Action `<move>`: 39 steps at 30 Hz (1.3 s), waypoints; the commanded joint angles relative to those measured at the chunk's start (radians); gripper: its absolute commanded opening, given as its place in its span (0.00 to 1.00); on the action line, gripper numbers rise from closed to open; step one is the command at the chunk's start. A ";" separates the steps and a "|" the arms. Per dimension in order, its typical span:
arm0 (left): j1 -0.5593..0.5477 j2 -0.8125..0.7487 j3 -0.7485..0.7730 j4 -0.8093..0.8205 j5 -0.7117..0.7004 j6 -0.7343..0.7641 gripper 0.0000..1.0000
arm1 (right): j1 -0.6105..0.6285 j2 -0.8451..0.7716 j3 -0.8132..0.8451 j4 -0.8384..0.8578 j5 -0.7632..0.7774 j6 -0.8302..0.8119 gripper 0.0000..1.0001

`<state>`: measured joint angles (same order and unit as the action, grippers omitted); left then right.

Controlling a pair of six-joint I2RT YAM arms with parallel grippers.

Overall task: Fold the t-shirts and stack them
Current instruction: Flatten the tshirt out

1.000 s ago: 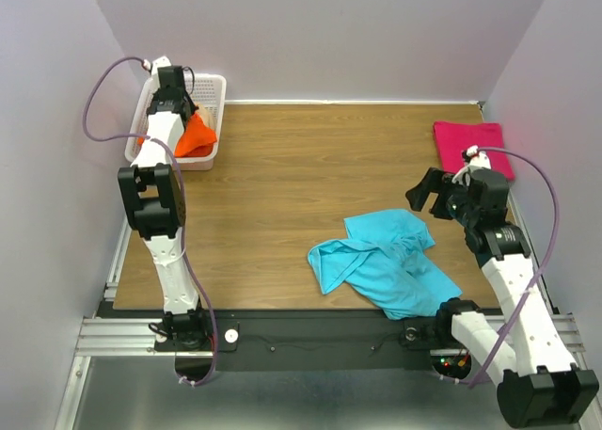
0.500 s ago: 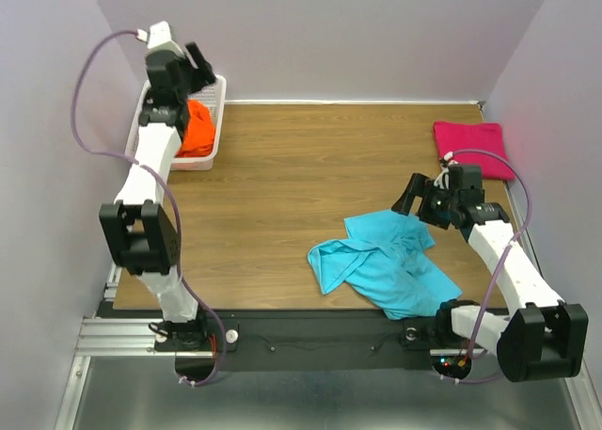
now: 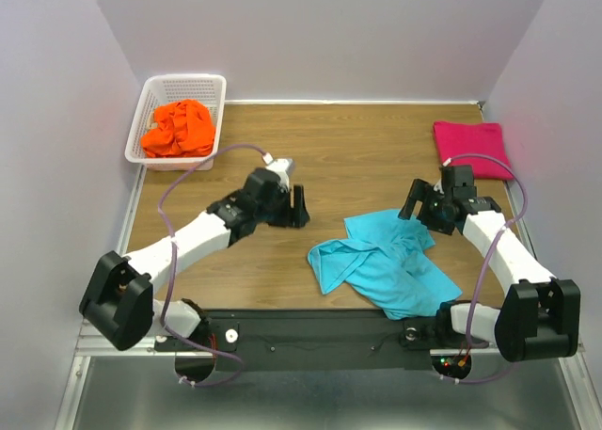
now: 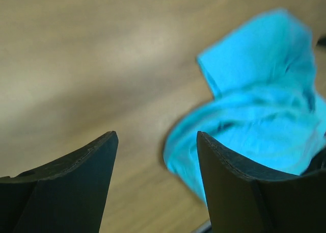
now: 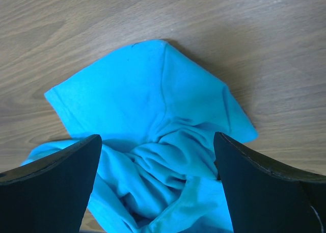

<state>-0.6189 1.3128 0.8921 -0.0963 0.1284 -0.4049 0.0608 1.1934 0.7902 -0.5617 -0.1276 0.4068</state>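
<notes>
Top external view: far off to the left of both tools, a white basket (image 3: 186, 77) holds the crumpled orange t-shirt (image 3: 179, 129). It sits well apart from the left gripper (image 3: 299, 207).

The left gripper hangs low over bare table (image 3: 329, 148). Its two fingers (image 4: 76, 182) are spread wide, with nothing between them. The turquoise t-shirt (image 3: 386, 261) lies just ahead of this gripper, to its right and a bit closer to the robot. There is a small strip of wood between them.

The turquoise t-shirt is bunched up and not folded yet. Its long way runs across the table, from left to right. One flat part points toward the back wall. Its near corner reaches the front edge of the table, so there is little room on that side.

The right gripper (image 3: 414, 202) is right above that flat part, so the right arm is the nearer one. Its fingers (image 5: 51, 187) are also spread wide and hold nothing. The cloth shows between them, down below.

To the right of and behind the right gripper, the pink t-shirt (image 3: 470, 146) lies folded by the right wall.

I think the next job is to spread the turquoise t-shirt flat. The best open room for that is the bare wood behind it and to its left.
</notes>
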 commanded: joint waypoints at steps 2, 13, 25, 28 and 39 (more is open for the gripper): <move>-0.143 -0.073 -0.105 -0.029 -0.032 -0.138 0.73 | 0.008 -0.006 0.000 -0.003 0.082 -0.002 0.96; -0.397 0.134 -0.082 -0.043 -0.070 -0.238 0.63 | 0.008 0.000 -0.028 -0.003 0.085 0.046 0.96; -0.441 0.249 -0.039 -0.124 -0.119 -0.224 0.08 | 0.010 0.052 -0.069 0.008 0.150 0.089 0.92; -0.436 0.212 -0.035 -0.184 -0.219 -0.206 0.00 | 0.008 0.061 -0.104 0.035 0.167 0.101 0.90; -0.198 0.023 -0.061 -0.287 -0.340 -0.048 0.00 | 0.010 0.118 -0.149 0.154 0.235 0.147 0.28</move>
<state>-0.8967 1.4055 0.8310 -0.3332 -0.1390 -0.5362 0.0608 1.2987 0.6334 -0.4839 0.0463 0.5224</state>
